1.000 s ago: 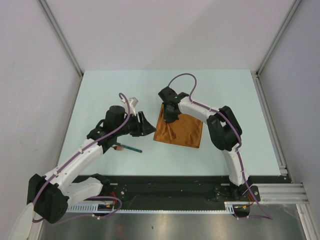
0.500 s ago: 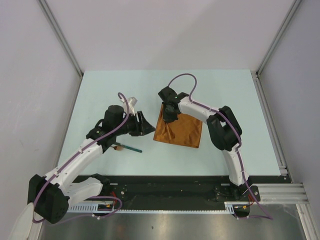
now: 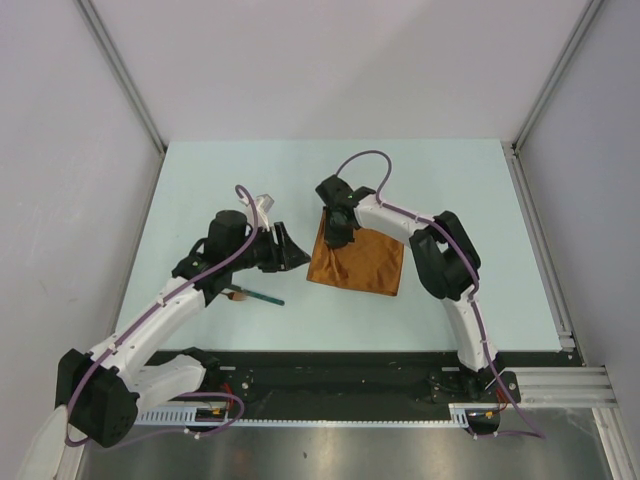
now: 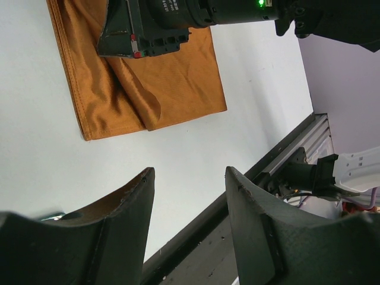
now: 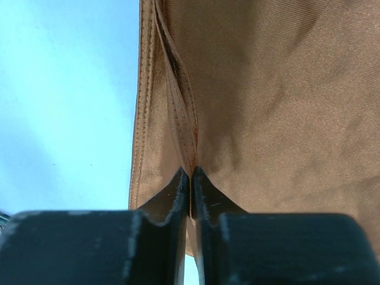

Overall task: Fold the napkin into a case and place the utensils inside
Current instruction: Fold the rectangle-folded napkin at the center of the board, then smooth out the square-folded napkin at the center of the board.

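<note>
My right claw (image 5: pixel 191 173) is clenched on the napkin (image 5: pixel 267 89), with a stitched hem pinched between the two tips partway along the cloth's left side. My left claw (image 4: pixel 189 178) is released, its jaws standing apart with nothing between them. It hovers over the worktop (image 3: pixel 450 190) just to the left of the cloth.

The napkin lies near the middle of the worktop as a broad, layered rectangle. One layer is doubled over along its left side and a loose ridge runs down it, so I judge the folding begun but far from finished. It is not yet the narrow case the task asks for, and I see no pocket open to receive anything.

The utensils (image 3: pixel 258 296) lie on the worktop under my left forearm, well apart from the cloth, and neither claw touches them. The teal handle shows plainly, with a brown-ended piece just beside it. What remains, as I read it, is to lay this held edge over, make at least one more fold to narrow the cloth, then fetch the utensils and slip them in.

As for writing, there is a line of small white print on the black housing of my right wrist, seen from the left wrist camera. It is cut off at the frame's edge and probably too small to read. A green light glows beside it, and I see no brand or label on the cloth or cutlery
</note>
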`<action>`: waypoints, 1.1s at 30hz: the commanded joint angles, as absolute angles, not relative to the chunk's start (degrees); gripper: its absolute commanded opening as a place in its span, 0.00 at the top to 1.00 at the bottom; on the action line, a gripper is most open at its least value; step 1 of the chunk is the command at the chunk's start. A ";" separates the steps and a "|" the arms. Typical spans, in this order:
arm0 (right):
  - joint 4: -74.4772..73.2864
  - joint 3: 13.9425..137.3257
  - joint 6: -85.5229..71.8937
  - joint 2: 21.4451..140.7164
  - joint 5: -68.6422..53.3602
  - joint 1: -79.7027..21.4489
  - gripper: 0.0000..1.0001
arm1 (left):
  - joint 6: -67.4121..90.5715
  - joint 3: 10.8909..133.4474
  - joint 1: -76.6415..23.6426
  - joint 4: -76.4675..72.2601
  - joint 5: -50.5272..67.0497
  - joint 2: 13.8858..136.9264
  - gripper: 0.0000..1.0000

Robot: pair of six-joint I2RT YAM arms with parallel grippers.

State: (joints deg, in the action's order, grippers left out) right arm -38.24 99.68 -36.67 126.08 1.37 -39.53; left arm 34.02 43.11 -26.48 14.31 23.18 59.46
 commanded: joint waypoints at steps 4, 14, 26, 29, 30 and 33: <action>-36.92 102.48 -37.36 125.42 0.53 -39.20 0.71 | 32.87 43.33 -25.75 13.10 24.35 58.36 0.44; -9.76 74.73 -40.88 104.17 -29.09 -28.31 0.38 | 31.82 42.63 -25.66 10.38 26.63 63.01 0.43; -12.23 46.42 -30.69 80.18 -20.56 -21.19 0.59 | 34.63 50.36 -32.69 6.24 23.39 87.25 0.48; -5.49 39.39 -31.81 75.96 -26.95 -18.29 0.66 | 34.28 51.33 -32.61 5.54 20.75 90.60 0.48; -3.62 37.72 -32.51 75.42 -28.20 -17.15 0.68 | 34.45 51.42 -32.61 4.06 21.09 91.49 0.48; -0.62 33.67 -32.44 76.02 -32.78 -13.37 0.81 | 36.73 51.59 -32.96 1.07 23.29 95.18 0.52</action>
